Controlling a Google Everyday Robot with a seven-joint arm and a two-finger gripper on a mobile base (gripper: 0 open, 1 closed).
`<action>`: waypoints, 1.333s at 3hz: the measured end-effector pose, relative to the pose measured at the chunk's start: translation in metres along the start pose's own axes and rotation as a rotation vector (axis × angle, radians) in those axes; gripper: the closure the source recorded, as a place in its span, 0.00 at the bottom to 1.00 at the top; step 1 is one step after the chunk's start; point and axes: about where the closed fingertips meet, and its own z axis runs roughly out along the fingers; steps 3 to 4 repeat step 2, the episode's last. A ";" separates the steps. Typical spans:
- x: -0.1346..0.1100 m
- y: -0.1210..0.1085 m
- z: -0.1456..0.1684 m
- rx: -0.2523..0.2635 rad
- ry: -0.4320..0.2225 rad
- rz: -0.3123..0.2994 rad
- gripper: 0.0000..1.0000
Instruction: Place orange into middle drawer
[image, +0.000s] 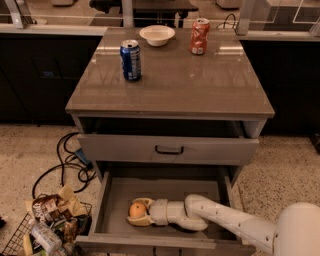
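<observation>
Arm (235, 224): smooth off-white tubular shell, built from rounded segments with faint seams between them. The joint (196, 209) behind the wrist bulges into a wider, rounded form. Wrist (167, 212) — a short white cylindrical section. End effector (133, 212), located inside the middle drawer (165, 186): two curved, pale yellowish fingers (144, 202) opening around the orange (136, 209). At the lower right — a large rounded white housing (299, 229).
</observation>
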 end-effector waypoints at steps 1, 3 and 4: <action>-0.001 0.000 0.000 0.000 0.000 0.000 0.06; -0.001 0.001 0.001 -0.002 -0.001 0.000 0.00; -0.001 0.001 0.001 -0.002 -0.001 0.000 0.00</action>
